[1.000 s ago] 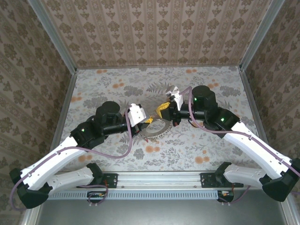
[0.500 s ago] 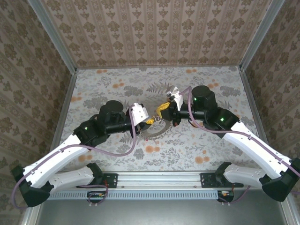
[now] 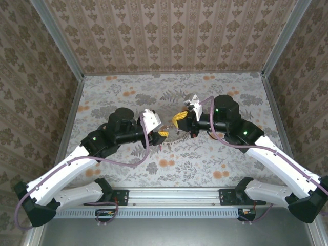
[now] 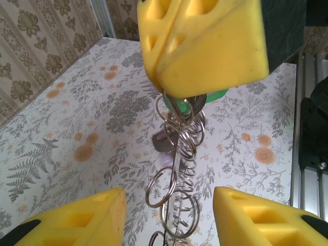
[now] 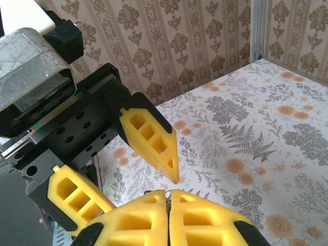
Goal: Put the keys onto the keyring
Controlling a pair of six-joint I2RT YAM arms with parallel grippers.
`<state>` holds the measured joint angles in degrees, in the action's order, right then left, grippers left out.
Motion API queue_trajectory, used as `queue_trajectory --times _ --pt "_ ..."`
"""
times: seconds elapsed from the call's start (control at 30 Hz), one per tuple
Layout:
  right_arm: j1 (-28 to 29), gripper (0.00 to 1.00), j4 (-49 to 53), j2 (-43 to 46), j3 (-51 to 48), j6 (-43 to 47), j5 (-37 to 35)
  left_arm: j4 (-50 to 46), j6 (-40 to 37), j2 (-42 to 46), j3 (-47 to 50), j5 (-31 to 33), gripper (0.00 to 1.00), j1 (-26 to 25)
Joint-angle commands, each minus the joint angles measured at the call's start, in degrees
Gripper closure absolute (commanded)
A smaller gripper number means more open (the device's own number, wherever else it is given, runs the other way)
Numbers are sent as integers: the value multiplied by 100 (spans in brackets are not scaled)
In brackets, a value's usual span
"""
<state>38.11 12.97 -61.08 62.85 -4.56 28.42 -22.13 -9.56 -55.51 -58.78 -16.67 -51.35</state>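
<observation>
In the middle of the flowery table (image 3: 118,169), the left gripper (image 3: 162,134) is partly open and holds nothing. Just to its right, the keyring (image 4: 178,154) hangs from the right gripper (image 3: 177,123), pinched tight. The yellow fingers (image 4: 205,46) hide most of a green key (image 4: 218,95).

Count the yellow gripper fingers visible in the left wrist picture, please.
4. Two fingers of the left gripper stand apart at the bottom corners; two of the right gripper press together at the top, clamping the wire rings. None seems hidden.
</observation>
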Motion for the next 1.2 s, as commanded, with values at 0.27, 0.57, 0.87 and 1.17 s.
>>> queue_trajectory --times 0.27,0.57,0.87,1.17 --pt "-14 100 -486 138 -69 -141 -236 429 302 -179 -441 499 58 -356" --pt "-14 100 -614 228 -174 -212 -228 224 309 -725 -773 821 64 -378" --pt "-14 100 -687 311 -278 -212 -258 175 310 -918 -773 973 80 -369" --pt "-14 100 -600 355 -275 -160 -369 308 237 -749 -581 777 100 -316"
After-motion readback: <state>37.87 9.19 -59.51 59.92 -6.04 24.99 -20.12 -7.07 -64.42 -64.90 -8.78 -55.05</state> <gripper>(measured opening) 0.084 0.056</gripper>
